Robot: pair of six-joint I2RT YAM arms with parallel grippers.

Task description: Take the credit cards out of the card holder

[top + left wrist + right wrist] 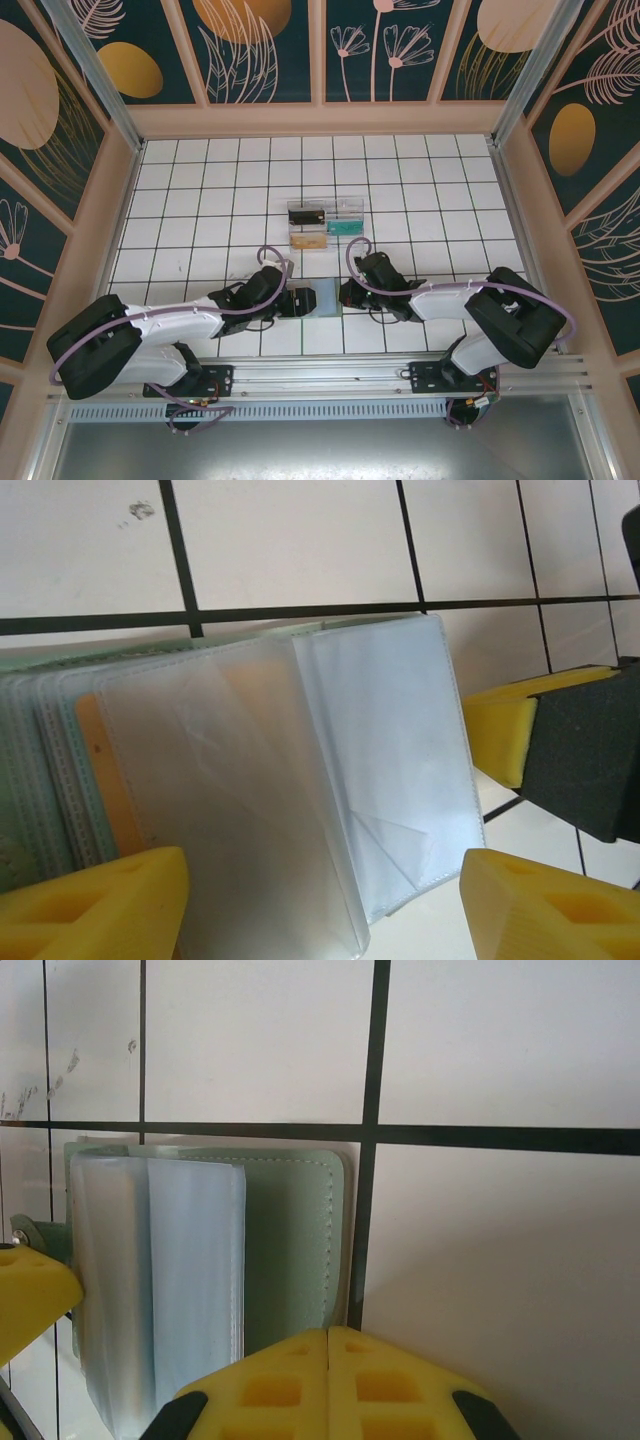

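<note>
The card holder lies open on the white tiled table between my two grippers. Its clear plastic sleeves fan out in the left wrist view, and the edge of an orange credit card shows inside one sleeve. My left gripper is open, with its yellow fingers standing either side of the loose sleeves. My right gripper is shut, and its tips rest on the grey-green cover near the cover's stitched edge. In the top view the left gripper and right gripper face each other across the holder.
A clear compartmented tray stands just beyond the holder and has a dark, a teal and a tan item in it. Wooden walls enclose the table on three sides. The right gripper's finger sits close beside the sleeves.
</note>
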